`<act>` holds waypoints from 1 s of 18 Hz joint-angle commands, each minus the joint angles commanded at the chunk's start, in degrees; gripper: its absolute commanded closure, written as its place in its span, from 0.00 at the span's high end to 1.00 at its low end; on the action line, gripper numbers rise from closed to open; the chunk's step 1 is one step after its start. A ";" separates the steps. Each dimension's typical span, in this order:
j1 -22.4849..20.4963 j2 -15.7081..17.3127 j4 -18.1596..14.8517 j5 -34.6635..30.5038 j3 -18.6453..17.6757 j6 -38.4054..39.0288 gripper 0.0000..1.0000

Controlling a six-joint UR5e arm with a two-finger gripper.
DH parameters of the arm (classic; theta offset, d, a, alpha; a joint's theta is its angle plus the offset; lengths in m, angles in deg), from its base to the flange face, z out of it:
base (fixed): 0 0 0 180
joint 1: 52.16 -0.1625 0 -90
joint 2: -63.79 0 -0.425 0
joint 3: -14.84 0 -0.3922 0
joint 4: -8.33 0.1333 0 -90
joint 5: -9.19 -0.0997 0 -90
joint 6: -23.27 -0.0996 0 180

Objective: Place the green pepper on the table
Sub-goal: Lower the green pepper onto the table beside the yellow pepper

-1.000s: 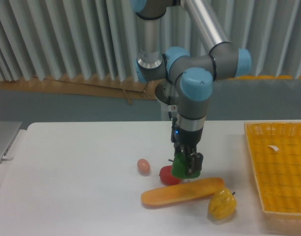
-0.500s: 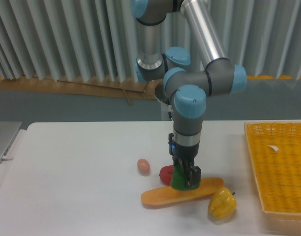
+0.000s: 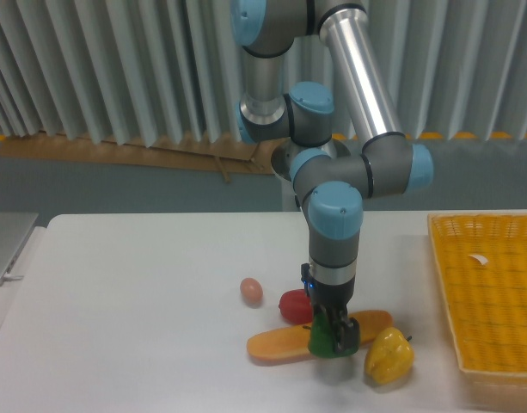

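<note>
now the gripper (image 3: 332,337) is clamped on the green pepper (image 3: 320,340), low over the table (image 3: 125,318).

A single fixed camera faces me from the front, set a little above the bench (image 3: 117,284) and looking slightly down across it toward the ribbed wall (image 3: 91,69) behind. It stands at middling range: my upper arm runs off the top, and the yellow basket (image 3: 495,344) is cut by the right edge.

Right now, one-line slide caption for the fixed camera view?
Gripper shut on glossy dark-green bell pepper, low over the long orange bread loaf on the white table.
</note>
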 joint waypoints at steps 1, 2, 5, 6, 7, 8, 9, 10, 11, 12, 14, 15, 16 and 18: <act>0.00 -0.27 0.00 -0.18 -0.18 0.00 0.42; 0.09 -0.27 0.17 -0.18 -0.09 0.26 0.42; 0.26 0.26 0.18 0.00 0.87 1.76 0.41; 0.53 0.00 0.18 -0.18 1.31 1.76 0.40; 0.70 -0.18 0.26 -0.35 1.23 1.85 0.40; 0.79 -0.53 0.35 -0.62 1.23 1.93 0.40; 0.79 -1.23 0.44 -0.97 1.58 1.93 0.40; 0.88 -1.58 0.44 -1.49 1.75 2.11 0.40; 0.88 -1.94 0.44 -2.02 1.84 2.20 0.40; 0.88 -2.11 0.53 -2.29 1.84 2.20 0.40; 0.88 -2.11 0.53 -2.38 2.02 2.46 0.40; 0.88 -2.11 0.53 -2.38 2.11 2.55 0.40; 0.79 -2.20 0.53 -2.38 2.19 2.55 0.40; 0.79 -2.46 0.61 -2.90 2.11 2.55 0.41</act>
